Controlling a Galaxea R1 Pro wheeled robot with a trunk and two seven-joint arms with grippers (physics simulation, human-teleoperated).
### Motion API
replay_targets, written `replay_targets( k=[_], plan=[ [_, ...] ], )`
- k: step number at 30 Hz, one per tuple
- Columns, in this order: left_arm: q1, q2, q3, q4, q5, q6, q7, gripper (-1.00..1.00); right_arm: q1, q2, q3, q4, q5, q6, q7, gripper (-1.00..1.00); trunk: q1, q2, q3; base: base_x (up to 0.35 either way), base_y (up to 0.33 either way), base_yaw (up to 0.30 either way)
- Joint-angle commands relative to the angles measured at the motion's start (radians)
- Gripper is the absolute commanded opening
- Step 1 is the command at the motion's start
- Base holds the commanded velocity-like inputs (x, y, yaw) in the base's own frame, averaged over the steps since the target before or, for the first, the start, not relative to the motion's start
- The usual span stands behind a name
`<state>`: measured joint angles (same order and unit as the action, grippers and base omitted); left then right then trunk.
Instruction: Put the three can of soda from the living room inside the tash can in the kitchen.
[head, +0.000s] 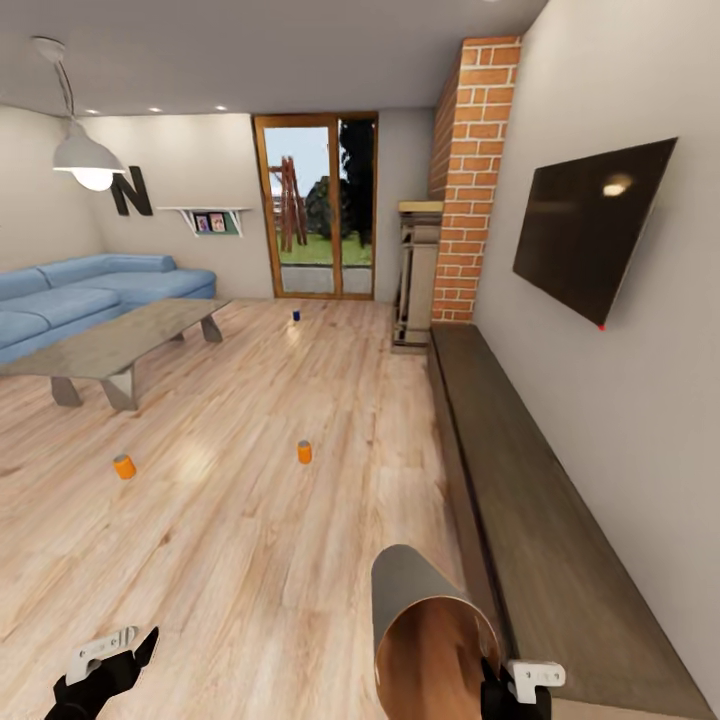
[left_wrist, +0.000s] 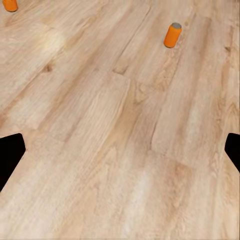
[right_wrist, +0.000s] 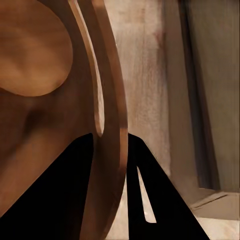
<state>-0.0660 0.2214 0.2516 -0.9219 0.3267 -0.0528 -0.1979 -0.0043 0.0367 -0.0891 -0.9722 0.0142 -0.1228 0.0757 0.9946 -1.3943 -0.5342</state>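
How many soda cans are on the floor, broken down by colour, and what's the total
Orange cans: 2
Blue cans: 1
Total: 3

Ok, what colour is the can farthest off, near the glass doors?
Dark blue: the farthest can stands on the floor before the doors, best seen in the head view.

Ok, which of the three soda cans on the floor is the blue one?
The blue can is the farthest, standing near the glass doors beyond the coffee table. The two nearer cans are orange.
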Motion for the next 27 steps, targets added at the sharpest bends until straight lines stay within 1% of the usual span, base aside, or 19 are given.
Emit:
replay_targets(
  k=[1,20,27],
  plan=[
    [0.0,0.0,0.0,0.0,0.0,0.0,0.0,1.0,0.0,0.0,0.0,-0.002,-0.002,0.0,0.007,-1.0,0.0,0.0,0.0,0.25,0.201,0.222],
    [0.0,-0.002,0.002,0.0,0.0,0.0,0.0,1.0,0.0,0.0,0.0,0.009,-0.002,0.0,0.007,-1.0,0.0,0.0,-0.012,0.25,0.201,0.22],
    [0.0,-0.002,0.002,0.0,0.0,0.0,0.0,1.0,0.0,0.0,0.0,0.009,-0.002,0.0,0.007,-1.0,0.0,0.0,-0.014,0.254,0.199,0.074]
  ],
)
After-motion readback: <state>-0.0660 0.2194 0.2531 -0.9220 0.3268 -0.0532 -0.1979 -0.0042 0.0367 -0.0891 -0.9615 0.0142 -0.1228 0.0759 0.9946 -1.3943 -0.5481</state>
